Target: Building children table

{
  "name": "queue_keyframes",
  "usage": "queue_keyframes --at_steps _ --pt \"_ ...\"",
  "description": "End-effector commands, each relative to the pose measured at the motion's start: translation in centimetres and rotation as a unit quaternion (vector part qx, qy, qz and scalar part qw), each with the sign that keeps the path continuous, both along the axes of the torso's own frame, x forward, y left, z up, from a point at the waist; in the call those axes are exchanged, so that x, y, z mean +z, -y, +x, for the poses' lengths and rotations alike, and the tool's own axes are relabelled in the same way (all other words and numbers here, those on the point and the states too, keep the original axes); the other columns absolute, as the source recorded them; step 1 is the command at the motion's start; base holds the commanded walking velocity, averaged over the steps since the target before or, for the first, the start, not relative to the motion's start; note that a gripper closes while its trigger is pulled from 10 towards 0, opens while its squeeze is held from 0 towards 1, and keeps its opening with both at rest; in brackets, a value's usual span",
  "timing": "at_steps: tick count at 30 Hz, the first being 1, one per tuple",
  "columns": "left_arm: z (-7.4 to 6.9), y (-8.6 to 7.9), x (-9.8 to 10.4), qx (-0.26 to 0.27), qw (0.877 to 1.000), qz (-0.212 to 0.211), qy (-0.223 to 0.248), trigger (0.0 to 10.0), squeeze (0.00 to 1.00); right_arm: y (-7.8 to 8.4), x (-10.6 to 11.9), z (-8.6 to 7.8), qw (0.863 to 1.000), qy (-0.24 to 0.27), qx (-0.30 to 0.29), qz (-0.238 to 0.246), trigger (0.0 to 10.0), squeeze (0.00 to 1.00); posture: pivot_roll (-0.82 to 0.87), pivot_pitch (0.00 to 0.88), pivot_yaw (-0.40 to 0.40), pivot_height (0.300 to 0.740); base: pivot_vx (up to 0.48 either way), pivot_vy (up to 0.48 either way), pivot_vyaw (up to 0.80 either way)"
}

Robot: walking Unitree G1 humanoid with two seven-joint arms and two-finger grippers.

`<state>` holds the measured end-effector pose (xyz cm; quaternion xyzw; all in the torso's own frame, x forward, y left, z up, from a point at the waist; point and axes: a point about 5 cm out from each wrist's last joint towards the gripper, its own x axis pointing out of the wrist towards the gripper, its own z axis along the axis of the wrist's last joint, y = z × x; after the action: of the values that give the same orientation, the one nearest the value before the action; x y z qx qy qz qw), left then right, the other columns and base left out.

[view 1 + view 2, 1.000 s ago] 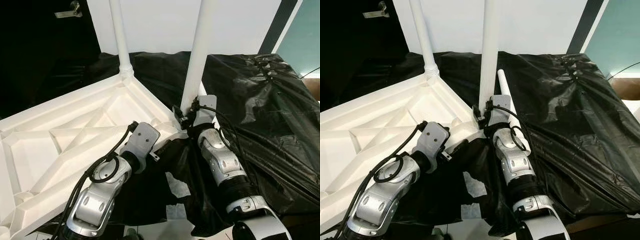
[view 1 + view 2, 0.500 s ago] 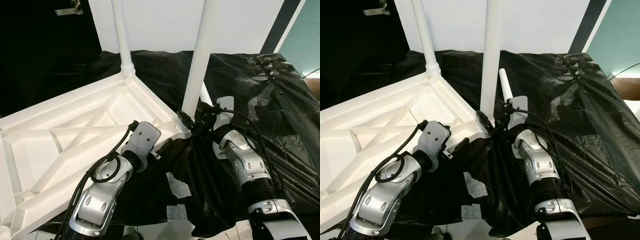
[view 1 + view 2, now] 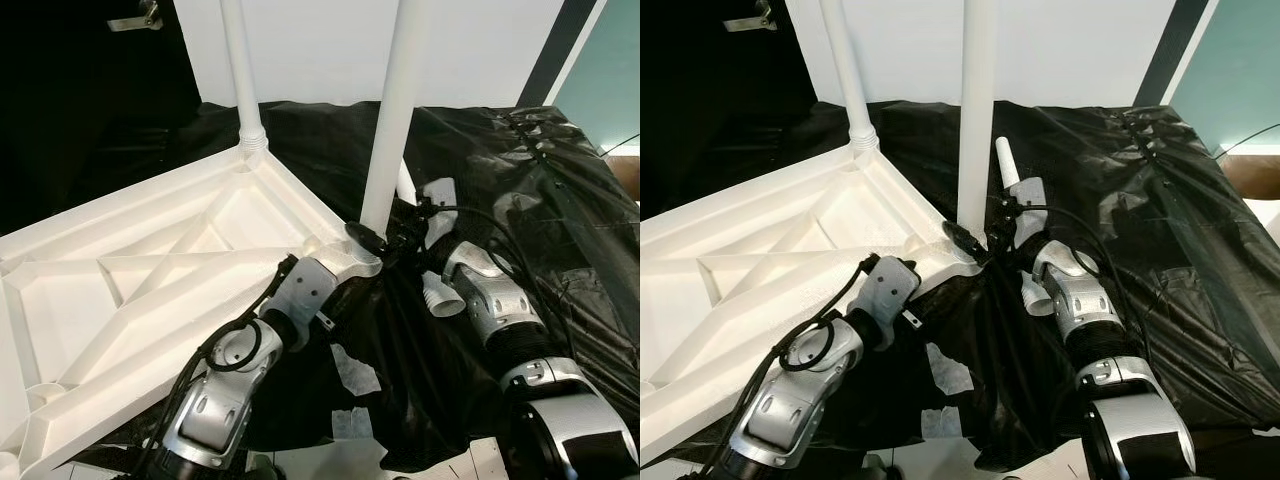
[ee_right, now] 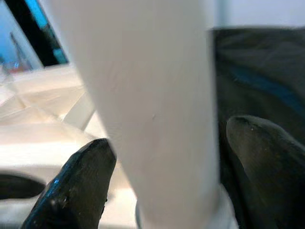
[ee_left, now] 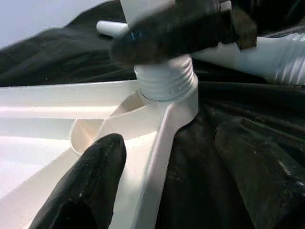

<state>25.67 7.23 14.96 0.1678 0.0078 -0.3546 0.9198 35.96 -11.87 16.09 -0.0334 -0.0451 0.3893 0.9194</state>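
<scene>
Children's table top (image 3: pixel 150 280), upturned on black sheeting (image 3: pixel 520 190), with a leg being seated at its near corner.

The step appears to be screwing the near leg (image 3: pixel 388 110) into the corner socket (image 5: pixel 167 90). The right gripper (image 4: pixel 164 176) has its jaws spread around the leg's base, fingers (image 4: pixel 71 191) flanking the leg loosely; whether they touch it cannot be told. The left gripper (image 5: pixel 176 181) hovers with jaws wide apart, the table's edge between them. A far leg (image 3: pixel 240 70) stands fitted; a spare leg (image 3: pixel 1006 162) lies beyond. Next: clench and twist.

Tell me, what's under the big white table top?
Crinkly black plastic sheet lies under the upside-down table top. What's beneath the sheet is covered, so it can't be seen.
</scene>
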Motion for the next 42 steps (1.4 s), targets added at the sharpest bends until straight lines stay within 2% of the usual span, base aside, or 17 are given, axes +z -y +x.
queue_keyframes --at_steps 1,2,3,13,16,17,18,19,20,23,26,27,29,33,35,37,42 --pt "0.2 -0.1 -0.5 0.045 0.999 0.000 0.014 10.0 0.00 -0.9 -0.2 0.2 1.000 0.001 0.024 -0.019 5.5 0.00 0.11 0.039 -0.033 0.740 0.000 0.000 0.00" --pt "0.2 -0.1 -0.5 0.045 0.999 0.000 0.014 10.0 0.00 -0.9 -0.2 0.2 1.000 0.001 0.024 -0.019 5.5 0.00 0.11 0.039 -0.033 0.740 0.000 0.000 0.00" --pt "0.2 0.0 -0.8 0.044 0.999 0.003 0.012 10.0 0.00 -1.3 -0.5 0.2 0.999 -0.002 0.035 -0.028 0.0 0.00 0.11 0.022 -0.029 0.740 0.000 0.000 0.00" --pt "0.6 -0.2 -1.0 0.046 0.999 0.004 0.015 10.0 0.00 -1.6 -1.1 0.3 0.998 -0.015 0.042 -0.037 0.0 0.00 0.12 0.000 -0.027 0.740 0.000 0.000 0.00" --pt "1.1 -0.6 -1.1 0.049 0.998 0.016 0.024 10.0 0.00 -1.2 -2.0 0.3 0.999 -0.033 0.015 -0.039 0.0 0.00 0.13 0.000 -0.023 0.740 0.000 0.000 0.00" --pt "1.1 -0.9 -1.2 0.050 0.998 0.018 0.023 10.0 0.00 -0.9 -2.3 0.4 0.998 -0.037 -0.013 -0.046 0.7 0.00 0.13 0.000 -0.018 0.740 0.000 0.000 0.00" --pt "1.1 -1.0 -1.3 0.052 0.998 0.017 0.022 10.0 0.00 -0.8 -2.5 0.4 0.997 -0.040 -0.035 -0.049 4.8 0.00 0.13 0.000 -0.018 0.740 0.000 0.000 0.00" --pt "1.1 -1.0 -1.3 0.052 0.998 0.017 0.022 10.0 0.00 -0.8 -2.5 0.4 0.997 -0.040 -0.035 -0.049 4.8 0.00 0.13 0.000 -0.018 0.740 0.000 0.000 0.00" --pt "1.1 -1.2 -1.3 0.053 0.998 0.016 0.021 10.0 0.00 -0.7 -2.7 0.4 0.997 -0.043 -0.051 -0.048 10.0 0.00 0.13 0.000 -0.015 0.740 0.000 0.000 0.00" --pt "1.1 -1.4 -1.3 0.054 0.998 0.014 0.018 10.0 0.00 -0.6 -2.9 0.4 0.996 -0.046 -0.065 -0.043 10.0 0.00 0.12 0.000 -0.012 0.740 0.000 0.000 0.00" --pt "1.2 -2.0 -1.4 0.060 0.998 0.008 0.015 10.0 0.00 -0.7 -3.4 0.4 0.988 -0.049 -0.140 -0.028 10.0 0.00 0.12 0.000 0.001 0.740 0.000 0.000 0.00" --pt "1.2 -2.0 -1.4 0.060 0.998 0.008 0.015 10.0 0.00 -0.7 -3.4 0.4 0.988 -0.049 -0.140 -0.028 10.0 0.00 0.12 0.000 0.001 0.740 0.000 0.000 0.00" --pt "1.2 -2.2 -1.6 0.063 0.998 0.010 0.013 10.0 0.00 -0.8 -3.8 0.1 0.976 -0.045 -0.214 -0.015 10.0 0.00 0.12 0.000 0.003 0.740 0.000 0.000 0.00" --pt "1.3 -2.3 -1.7 0.064 0.998 0.013 0.012 10.0 0.00 -1.2 -3.9 -0.2 0.967 -0.047 -0.251 -0.005 10.0 0.00 0.12 0.000 0.003 0.740 0.000 0.000 0.00" --pt "1.3 -2.3 -1.8 0.064 0.998 0.014 0.012 10.0 0.00 -1.4 -4.1 -0.4 0.957 -0.051 -0.287 0.005 10.0 0.00 0.12 0.000 0.003 0.740 0.000 0.000 0.00" --pt "1.3 -2.4 -1.8 0.065 0.998 0.014 0.011 10.0 0.00 -1.8 -4.1 -0.6 0.953 -0.053 -0.299 0.015 10.0 0.00 0.12 0.000 0.006 0.740 0.000 0.000 0.00" --pt "1.4 -2.6 -1.6 0.067 0.998 0.007 0.009 10.0 0.00 -2.6 -3.7 -0.9 0.955 -0.046 -0.291 0.038 10.0 0.00 0.12 0.000 0.015 0.740 0.000 0.000 0.00"
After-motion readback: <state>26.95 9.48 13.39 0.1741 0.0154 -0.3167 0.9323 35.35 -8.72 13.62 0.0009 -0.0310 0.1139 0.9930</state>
